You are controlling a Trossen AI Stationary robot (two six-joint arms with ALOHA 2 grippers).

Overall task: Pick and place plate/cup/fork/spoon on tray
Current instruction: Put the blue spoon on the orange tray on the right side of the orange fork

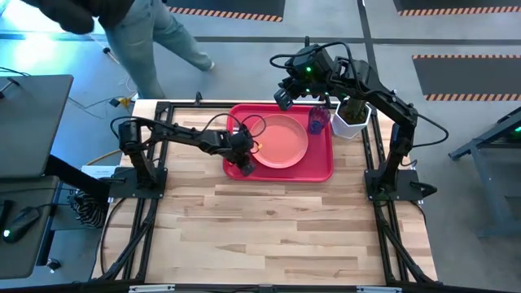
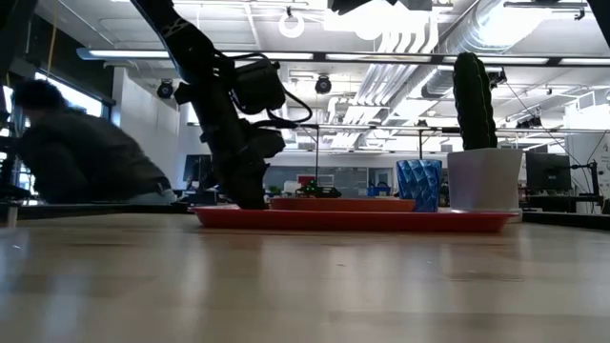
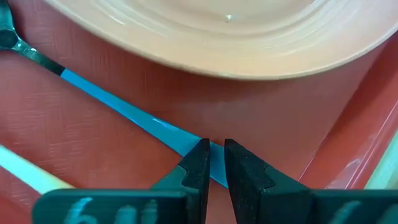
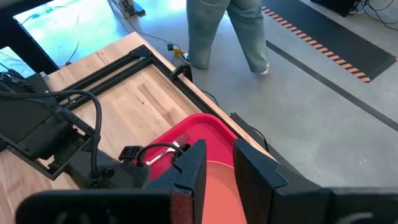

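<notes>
From above, the red tray [image 1: 324, 169] sits at the far middle of the tabletop [image 1: 277, 236] with the plate [image 1: 282, 140] lying on it and the cup [image 1: 318, 120] standing at its far right corner, just beside a white cactus pot [image 1: 350, 122] that stands off the tray. The left gripper [image 1: 244, 155] is low over the tray's left part, next to the plate; what it holds is hidden there by the arm.

Only the left wrist view settles that: the left gripper [image 3: 213, 163] has its fingers nearly closed on the end of the spoon's [image 3: 118, 111] light blue handle, which lies flat on the tray beside the plate's rim. The spoon's bowl is cut off at the picture's edge.

The fork [image 4: 176, 145] shows in the right wrist view, its tines on the tray's far left corner; part of its pale handle shows in the left wrist view. The right gripper [image 4: 219, 163] hangs above the tray's far edge, fingers slightly apart and empty.

A person [image 1: 142, 37] stands beyond the tabletop.
</notes>
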